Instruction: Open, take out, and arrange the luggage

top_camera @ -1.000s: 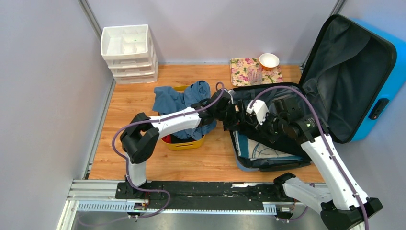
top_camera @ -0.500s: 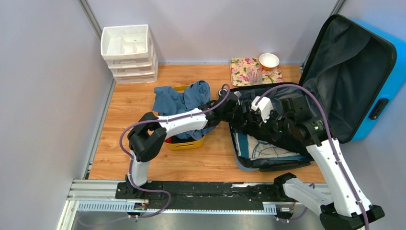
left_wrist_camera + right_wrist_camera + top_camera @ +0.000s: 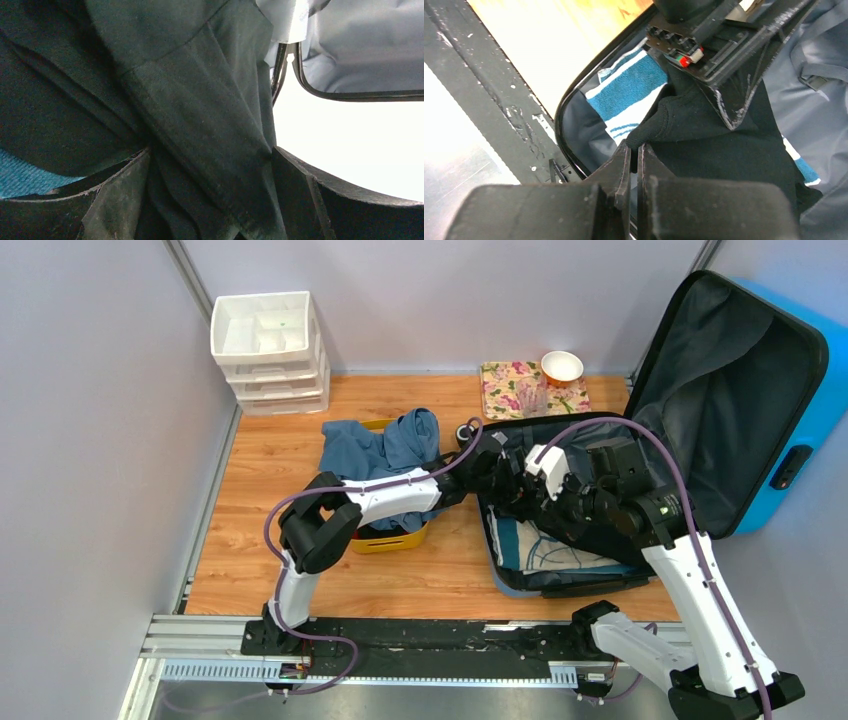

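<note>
The luggage lay open beneath both grippers, its lid raised behind the right one. The right gripper, fingers together, pinched a black garment just beside a teal striped towel. Facing it, the left gripper gaped wide around the garment's folds.

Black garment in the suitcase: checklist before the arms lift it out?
1. Lid of the luggage fully open: ok.
2. Hold by right gripper on the black garment: ok, shut with the cloth edge pinched at its tips.
3. Hold by left gripper: not ok, jaws wide open, cloth lying between them.
4. Is the striped towel free of the garment: cannot tell, the garment lies over it.
5. Room in the yellow tub: cannot tell, blue clothes are heaped over it.
</note>
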`<control>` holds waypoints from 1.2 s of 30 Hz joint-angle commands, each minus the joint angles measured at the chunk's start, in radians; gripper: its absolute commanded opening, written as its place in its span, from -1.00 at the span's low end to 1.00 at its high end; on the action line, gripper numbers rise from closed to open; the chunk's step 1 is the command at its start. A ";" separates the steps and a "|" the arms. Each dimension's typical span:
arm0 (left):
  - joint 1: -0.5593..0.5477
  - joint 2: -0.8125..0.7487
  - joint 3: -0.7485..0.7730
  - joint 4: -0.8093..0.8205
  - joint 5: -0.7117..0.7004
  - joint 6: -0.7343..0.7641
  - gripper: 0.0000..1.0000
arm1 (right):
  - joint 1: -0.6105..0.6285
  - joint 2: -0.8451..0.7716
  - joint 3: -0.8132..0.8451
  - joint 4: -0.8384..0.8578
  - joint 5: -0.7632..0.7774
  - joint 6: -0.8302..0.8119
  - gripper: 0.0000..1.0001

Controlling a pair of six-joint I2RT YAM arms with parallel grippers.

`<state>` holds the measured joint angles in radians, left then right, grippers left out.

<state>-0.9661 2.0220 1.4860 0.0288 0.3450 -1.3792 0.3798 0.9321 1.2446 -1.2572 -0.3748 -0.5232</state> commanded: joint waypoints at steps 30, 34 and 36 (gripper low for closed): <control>-0.002 0.021 0.002 0.218 0.074 0.014 0.82 | 0.001 -0.021 0.006 0.070 -0.179 0.054 -1.00; -0.005 0.004 -0.030 0.244 0.104 0.045 0.29 | -0.001 -0.026 0.004 0.071 -0.174 0.060 -1.00; -0.006 -0.005 -0.041 0.228 0.118 0.051 -0.06 | -0.002 -0.030 0.013 0.074 -0.156 0.068 -1.00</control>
<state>-0.9611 2.0403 1.4662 0.2153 0.4133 -1.3609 0.3782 0.9298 1.2167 -1.2526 -0.4961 -0.4873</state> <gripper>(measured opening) 0.618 0.025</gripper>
